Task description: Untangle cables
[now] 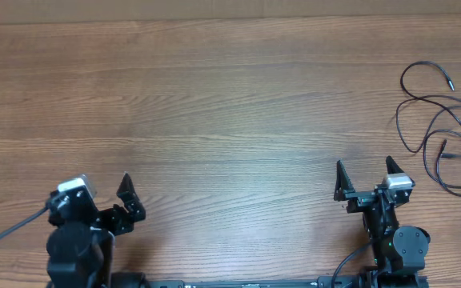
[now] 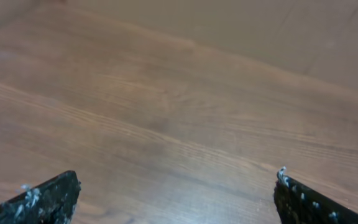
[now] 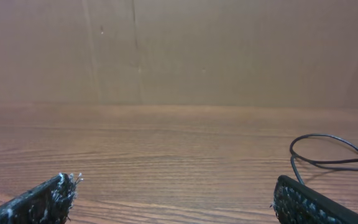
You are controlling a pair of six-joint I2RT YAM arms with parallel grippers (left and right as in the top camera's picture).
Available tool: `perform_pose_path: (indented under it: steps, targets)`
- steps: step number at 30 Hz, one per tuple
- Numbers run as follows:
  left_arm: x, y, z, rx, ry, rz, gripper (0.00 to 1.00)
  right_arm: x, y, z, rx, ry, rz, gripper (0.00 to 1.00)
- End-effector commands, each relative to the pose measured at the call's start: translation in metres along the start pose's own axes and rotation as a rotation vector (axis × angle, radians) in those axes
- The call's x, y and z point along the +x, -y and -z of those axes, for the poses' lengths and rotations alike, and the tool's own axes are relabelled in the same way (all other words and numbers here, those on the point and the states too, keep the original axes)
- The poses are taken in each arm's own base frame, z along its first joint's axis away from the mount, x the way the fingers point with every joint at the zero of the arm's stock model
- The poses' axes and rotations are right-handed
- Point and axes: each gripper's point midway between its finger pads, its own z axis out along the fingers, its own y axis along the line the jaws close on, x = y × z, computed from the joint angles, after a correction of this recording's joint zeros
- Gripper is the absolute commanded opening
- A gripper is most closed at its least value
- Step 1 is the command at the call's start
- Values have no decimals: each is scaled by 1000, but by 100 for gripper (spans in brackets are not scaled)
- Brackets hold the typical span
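Observation:
The cables (image 1: pixel 441 142) are thin black cords lying in loose overlapping loops at the table's far right edge, with small plug ends sticking out. One loop of the cables (image 3: pixel 319 135) shows in the right wrist view, just beyond the right fingertip (image 3: pixel 297 199). My right gripper (image 1: pixel 364 168) stands open at the near right, left of the cables and apart from them, and its jaws (image 3: pixel 174 183) hold nothing. My left gripper (image 1: pixel 94 192) is open at the near left, far from the cables, with only bare wood between its jaws (image 2: pixel 178 177).
The wooden table (image 1: pixel 214 104) stretches between the two arms. A brown wall (image 3: pixel 179 50) rises behind the far table edge. Thicker black arm cables (image 1: pixel 6 232) trail off the near left corner.

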Motion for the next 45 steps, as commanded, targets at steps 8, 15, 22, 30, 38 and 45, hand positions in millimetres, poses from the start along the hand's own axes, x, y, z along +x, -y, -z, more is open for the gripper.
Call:
perform_pose_path:
  steps: [8,15,22,30,38,45]
  targets:
    - [8,8,-25,138,289,3,99,2,1,0,1,3,-3,100]
    - [0,10,-37,161,450,-33,99,2,1,0,1,3,-3,100]
    - [-8,20,-36,181,598,-210,99,2,1,0,1,3,-3,100]
    - [26,13,-59,152,486,-267,100,2,1,0,1,3,-3,100]
    - [63,7,-75,148,316,-289,99,2,1,0,1,3,-3,100]
    - [63,7,-75,147,317,-289,99,2,1,0,1,3,-3,100]
